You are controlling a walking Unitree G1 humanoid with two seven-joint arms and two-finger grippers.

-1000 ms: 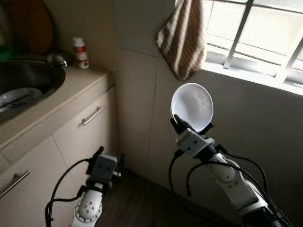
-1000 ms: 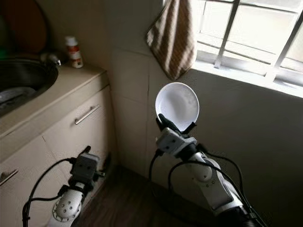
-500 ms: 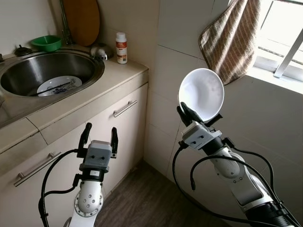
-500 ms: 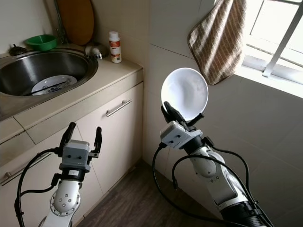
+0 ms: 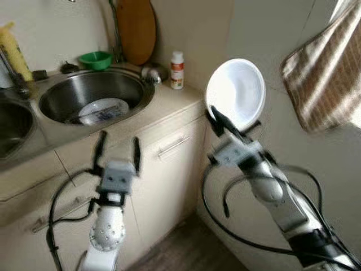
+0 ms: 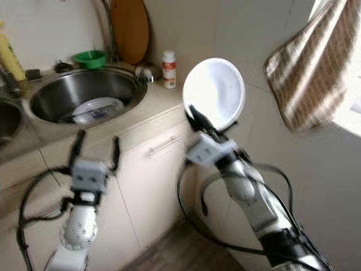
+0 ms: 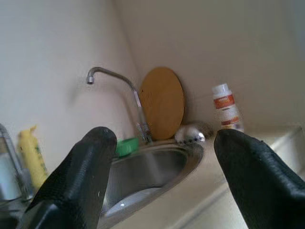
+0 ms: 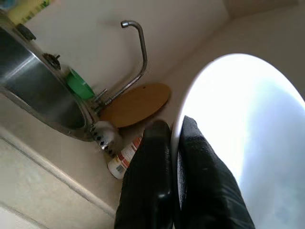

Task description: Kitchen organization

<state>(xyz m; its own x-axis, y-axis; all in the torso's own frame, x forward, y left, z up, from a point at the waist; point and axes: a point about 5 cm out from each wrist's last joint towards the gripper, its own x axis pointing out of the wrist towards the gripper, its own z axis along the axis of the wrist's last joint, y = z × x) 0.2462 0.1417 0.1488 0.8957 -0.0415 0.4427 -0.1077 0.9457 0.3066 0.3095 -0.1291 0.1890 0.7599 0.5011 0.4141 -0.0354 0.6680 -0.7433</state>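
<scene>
Nearest the camera, the left gripper (image 5: 117, 152) hovers in front of the cabinet doors below the counter's front edge, its 2 jaws spread wide and holding nothing. This reads as a free hand kept ready.

Beside it, the right gripper (image 5: 217, 121) is raised off the counter's right corner with its jaws pinching the lower rim of a white bowl (image 5: 237, 93). The bowl stands on edge, hollow toward the camera, a pose that likely keeps it clear of the cabinet front during carrying.

On the counter (image 5: 169, 104), the round steel sink (image 5: 93, 96) sits close behind the front edge and holds a plate (image 5: 101, 110). A bare strip of counter lies between the sink rim and the right corner.

Along the back edge stand a white bottle (image 5: 177, 70), a green bowl (image 5: 95, 57), the tap (image 7: 114, 78) and a wooden board (image 5: 135, 29) leaning on the wall. A striped towel (image 5: 321, 79) hangs on the far right wall, well apart from the bowl.
</scene>
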